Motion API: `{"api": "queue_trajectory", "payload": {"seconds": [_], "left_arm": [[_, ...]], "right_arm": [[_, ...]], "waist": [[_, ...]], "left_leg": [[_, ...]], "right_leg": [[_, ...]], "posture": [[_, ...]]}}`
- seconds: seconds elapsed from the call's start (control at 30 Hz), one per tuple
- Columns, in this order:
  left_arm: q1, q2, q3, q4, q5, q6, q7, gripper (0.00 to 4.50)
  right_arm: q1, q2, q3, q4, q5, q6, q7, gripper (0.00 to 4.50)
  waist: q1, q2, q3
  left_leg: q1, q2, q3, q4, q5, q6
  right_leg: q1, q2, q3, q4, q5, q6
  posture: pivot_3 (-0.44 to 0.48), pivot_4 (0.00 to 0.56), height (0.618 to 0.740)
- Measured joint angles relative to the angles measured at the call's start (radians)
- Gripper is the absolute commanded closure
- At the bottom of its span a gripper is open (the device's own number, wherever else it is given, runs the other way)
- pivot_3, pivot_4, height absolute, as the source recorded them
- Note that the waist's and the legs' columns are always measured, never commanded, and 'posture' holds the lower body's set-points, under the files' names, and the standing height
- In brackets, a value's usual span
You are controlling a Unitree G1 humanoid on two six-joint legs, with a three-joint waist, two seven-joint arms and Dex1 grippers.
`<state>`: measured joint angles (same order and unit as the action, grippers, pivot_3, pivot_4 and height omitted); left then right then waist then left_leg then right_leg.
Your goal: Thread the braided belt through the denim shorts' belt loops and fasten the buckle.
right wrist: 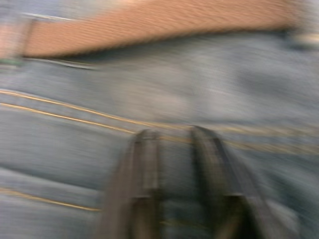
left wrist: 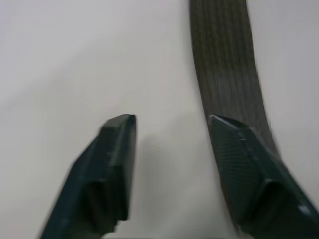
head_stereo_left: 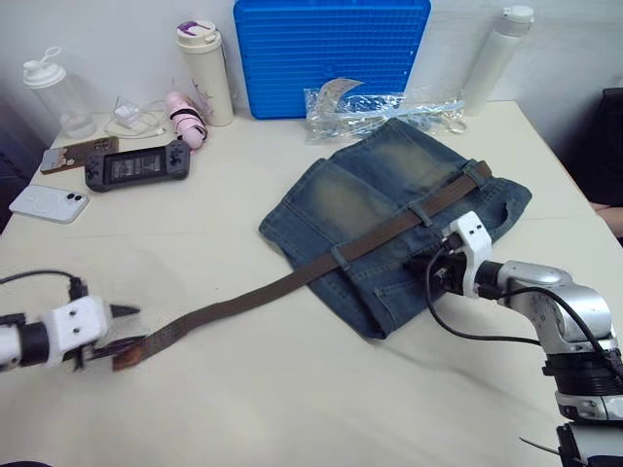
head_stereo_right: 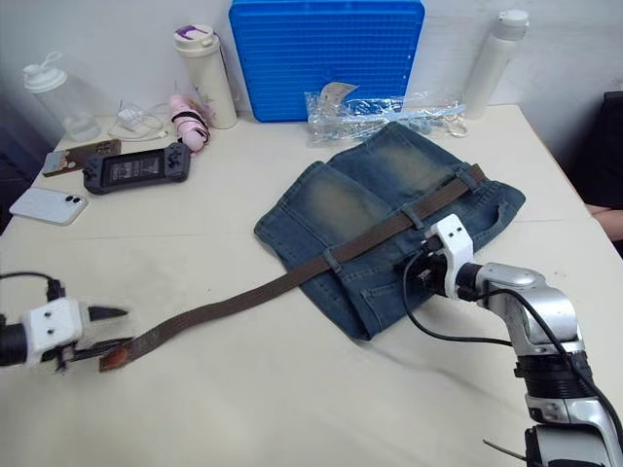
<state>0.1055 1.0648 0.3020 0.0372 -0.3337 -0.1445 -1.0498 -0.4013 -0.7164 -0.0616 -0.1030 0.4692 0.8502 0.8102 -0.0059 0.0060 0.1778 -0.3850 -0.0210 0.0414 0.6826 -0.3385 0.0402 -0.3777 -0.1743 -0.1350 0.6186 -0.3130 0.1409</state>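
Observation:
The denim shorts (head_stereo_left: 380,180) lie on the table right of centre. The braided belt (head_stereo_left: 243,297) runs along their waistband under three belt loops (head_stereo_left: 339,256) (head_stereo_left: 420,213), and its long free end trails left across the table. I cannot make out the buckle; the belt's far end lies at the waistband's right corner. My left gripper (head_stereo_left: 129,327) is open at the belt's free tip, with the strap (left wrist: 224,64) lying beside one finger (left wrist: 244,154). My right gripper (head_stereo_left: 428,269) rests low on the shorts just below the belt, its fingers only narrowly apart over flat denim (right wrist: 174,132).
Along the back stand a blue grid board (head_stereo_left: 331,53), a clear plastic bag (head_stereo_left: 380,102), a white bottle (head_stereo_left: 496,58), a cream tumbler (head_stereo_left: 204,73) and a clear shaker (head_stereo_left: 54,92). At the back left lie a game console (head_stereo_left: 136,163) and a phone (head_stereo_left: 47,202).

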Motion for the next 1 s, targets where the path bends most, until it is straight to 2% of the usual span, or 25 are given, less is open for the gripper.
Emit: {"api": "queue_trajectory", "payload": {"seconds": [0.03, 0.1, 0.13, 0.23, 0.33, 0.4, 0.43, 0.5, 0.57, 0.67, 0.8, 0.83, 0.87, 0.9, 1.0], "left_arm": [[-0.048, -0.009, -0.017, -0.036, -0.037, 0.047, -0.010, 0.11], [-0.167, -0.035, -0.077, -0.121, -0.112, 0.153, -0.030, 0.00], [-0.221, -0.053, -0.116, -0.161, -0.140, 0.204, -0.036, 0.00], [-0.366, -0.134, -0.233, -0.218, -0.183, 0.346, -0.046, 0.00], [-0.618, -0.386, -0.429, -0.192, -0.171, 0.456, -0.039, 0.00], [-0.707, -0.513, -0.512, -0.164, -0.158, 0.476, -0.025, 0.00], [-0.787, -0.645, -0.589, -0.118, -0.127, 0.486, -0.005, 0.00], [-0.834, -0.729, -0.653, -0.070, -0.087, 0.485, 0.012, 0.00], [-0.893, -0.863, -0.749, 0.044, 0.006, 0.465, 0.037, 0.00], [-0.911, -0.991, -0.859, 0.182, 0.100, 0.441, 0.058, 0.00], [-0.936, -1.036, -0.948, 0.300, 0.235, 0.403, 0.091, 0.00], [-0.941, -1.032, -0.967, 0.341, 0.289, 0.382, 0.110, 0.43], [-0.942, -1.028, -0.974, 0.358, 0.310, 0.373, 0.121, 0.54], [-0.949, -1.027, -0.990, 0.392, 0.356, 0.344, 0.151, 0.84], [-0.991, -1.024, -1.027, 0.441, 0.456, 0.230, 0.209, 2.08]], "right_arm": [[0.003, -0.025, -0.016, -0.017, 0.018, 0.012, 0.017, 0.97], [0.002, -0.081, -0.064, -0.055, 0.059, 0.045, 0.053, 0.18], [0.000, -0.108, -0.082, -0.073, 0.078, 0.061, 0.067, 0.08], [0.020, -0.173, -0.123, -0.126, 0.124, 0.101, 0.100, 0.08], [0.092, -0.244, -0.186, -0.206, 0.152, 0.123, 0.122, 0.08], [0.117, -0.268, -0.206, -0.257, 0.163, 0.131, 0.127, 0.08], [0.174, -0.300, -0.243, -0.319, 0.168, 0.133, 0.128, 0.08], [0.233, -0.329, -0.269, -0.353, 0.160, 0.137, 0.124, 0.08], [0.367, -0.355, -0.336, -0.410, 0.135, 0.163, 0.106, 0.08], [0.453, -0.354, -0.416, -0.483, 0.133, 0.205, 0.077, 0.08], [0.553, -0.358, -0.546, -0.540, 0.104, 0.250, 0.049, 0.08], [0.581, -0.360, -0.582, -0.547, 0.090, 0.262, 0.044, 0.00], [0.588, -0.360, -0.591, -0.549, 0.083, 0.265, 0.041, 0.00], [0.596, -0.360, -0.606, -0.554, 0.071, 0.264, 0.035, 0.00], [0.582, -0.370, -0.612, -0.556, 0.057, 0.245, 0.023, 0.00]], "waist": [[0.006, 0.001, 0.001], [0.016, 0.003, 0.002], [0.017, 0.003, 0.002], [0.021, 0.003, 0.002], [0.046, 0.002, 0.002], [0.056, 0.000, 0.003], [0.060, -0.003, 0.002], [0.056, -0.003, 0.002], [0.064, -0.003, 0.002], [0.064, -0.003, 0.002], [0.061, -0.003, 0.002], [0.059, -0.003, 0.002], [0.058, -0.003, 0.002], [0.059, -0.003, 0.002], [0.061, -0.003, 0.003]], "left_leg": [[-0.001, -0.001, -0.001, 0.000, 0.000, 0.000], [-0.002, -0.003, -0.002, 0.001, 0.000, 0.002], [-0.002, -0.003, -0.001, 0.001, 0.000, 0.002], [-0.001, -0.003, -0.001, 0.001, 0.001, 0.002], [-0.003, -0.004, -0.001, 0.004, 0.002, 0.004], [-0.005, -0.003, 0.000, 0.007, 0.002, 0.004], [-0.005, -0.003, 0.001, 0.008, 0.002, 0.005], [-0.005, -0.003, 0.003, 0.008, 0.002, 0.005], [-0.005, -0.003, 0.003, 0.007, 0.003, 0.006], [-0.006, -0.002, 0.003, 0.008, 0.003, 0.006], [-0.005, -0.001, 0.002, 0.008, 0.003, 0.005], [-0.005, -0.001, 0.002, 0.008, 0.003, 0.005], [-0.004, -0.001, 0.002, 0.008, 0.003, 0.005], [-0.005, -0.002, 0.002, 0.008, 0.003, 0.006], [-0.005, -0.002, 0.001, 0.010, 0.003, 0.006]], "right_leg": [[0.000, 0.002, 0.000, 0.000, 0.000, 0.000], [0.001, 0.001, -0.001, -0.001, 0.000, 0.000], [0.001, 0.002, -0.001, -0.001, 0.000, 0.000], [0.001, 0.004, -0.002, -0.002, 0.000, 0.000], [0.003, 0.005, -0.001, -0.002, 0.001, 0.001], [0.003, 0.005, -0.001, -0.004, 0.001, 0.002], [0.005, 0.005, -0.001, -0.006, 0.001, 0.002], [0.005, 0.006, 0.000, -0.008, 0.001, 0.003], [0.006, 0.006, -0.001, -0.009, 0.001, 0.003], [0.006, 0.006, 0.000, -0.010, 0.001, 0.003], [0.006, 0.006, 0.000, -0.010, 0.001, 0.002], [0.006, 0.006, 0.000, -0.010, 0.002, 0.002], [0.006, 0.006, 0.000, -0.010, 0.002, 0.002], [0.006, 0.006, 0.000, -0.010, 0.002, 0.002], [0.007, 0.005, 0.000, -0.011, 0.003, 0.002]], "posture": [[0.000, 0.150, 0.693], [0.000, 0.150, 0.693], [0.000, 0.150, 0.693], [0.000, 0.150, 0.693], [0.000, 0.150, 0.693], [0.000, 0.150, 0.693], [0.000, 0.150, 0.693], [0.000, 0.150, 0.693], [0.000, 0.150, 0.693], [0.000, 0.150, 0.693], [0.000, 0.150, 0.693], [0.000, 0.150, 0.693], [0.000, 0.150, 0.693], [0.000, 0.150, 0.693], [0.000, 0.150, 0.693]]}}
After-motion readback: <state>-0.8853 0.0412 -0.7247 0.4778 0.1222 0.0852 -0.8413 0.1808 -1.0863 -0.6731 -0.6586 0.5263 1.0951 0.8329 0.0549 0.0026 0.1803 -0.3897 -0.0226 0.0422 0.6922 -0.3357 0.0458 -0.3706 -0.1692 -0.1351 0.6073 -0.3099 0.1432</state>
